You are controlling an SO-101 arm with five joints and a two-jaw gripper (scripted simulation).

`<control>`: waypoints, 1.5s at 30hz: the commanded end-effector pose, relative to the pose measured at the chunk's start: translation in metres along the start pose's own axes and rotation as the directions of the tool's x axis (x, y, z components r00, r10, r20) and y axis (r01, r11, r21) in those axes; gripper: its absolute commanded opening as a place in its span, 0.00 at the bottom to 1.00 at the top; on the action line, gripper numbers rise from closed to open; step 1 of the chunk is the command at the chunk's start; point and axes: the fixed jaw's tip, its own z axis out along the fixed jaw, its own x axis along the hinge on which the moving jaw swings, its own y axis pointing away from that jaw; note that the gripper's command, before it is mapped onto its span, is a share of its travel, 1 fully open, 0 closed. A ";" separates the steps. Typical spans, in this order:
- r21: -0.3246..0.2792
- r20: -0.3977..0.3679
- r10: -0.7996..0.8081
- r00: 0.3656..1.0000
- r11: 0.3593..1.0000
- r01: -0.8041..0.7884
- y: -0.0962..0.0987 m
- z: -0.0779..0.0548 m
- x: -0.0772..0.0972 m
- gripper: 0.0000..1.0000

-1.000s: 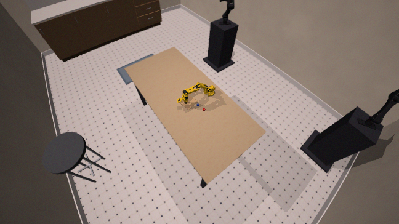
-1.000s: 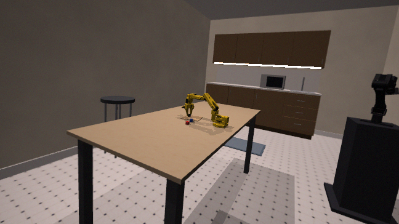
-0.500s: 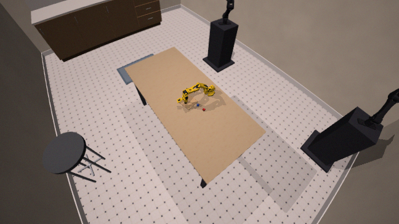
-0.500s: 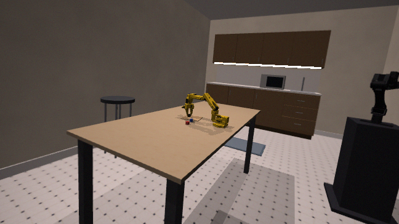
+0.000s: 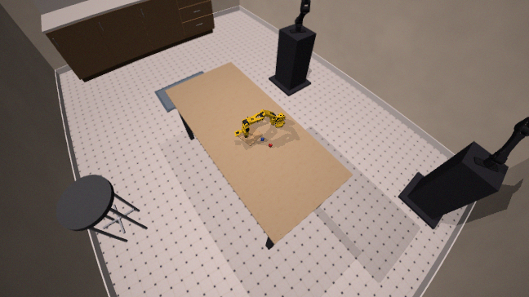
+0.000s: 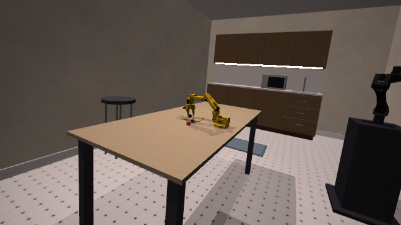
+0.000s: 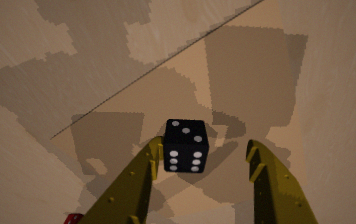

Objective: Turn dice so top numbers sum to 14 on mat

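A black die [image 7: 186, 145] sits on the tan mat [image 7: 165, 95] [image 5: 250, 141] between my gripper's yellow fingers. Its upper face shows six pips and the face towards the wrist camera shows three. My gripper [image 7: 202, 150] [image 5: 243, 132] [image 6: 190, 112] is open: the left finger is against the die's side and the right finger stands well clear of it. A blue die [image 5: 261, 139] [image 6: 192, 120] lies near the mat's edge. A red die [image 5: 270, 144] [image 6: 187, 123] lies a little farther out; a corner of it shows in the wrist view [image 7: 74, 218]. Their top numbers are too small to read.
The arm's yellow base [image 5: 279, 120] [image 6: 221, 122] stands on the wooden table [image 5: 277, 186] behind the mat. The mat's far edge runs as a dark line [image 7: 150, 75] across the wrist view.
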 end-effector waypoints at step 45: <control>-0.048 0.181 -0.010 0.983 0.999 0.019 0.004 -0.067 -0.004 0.29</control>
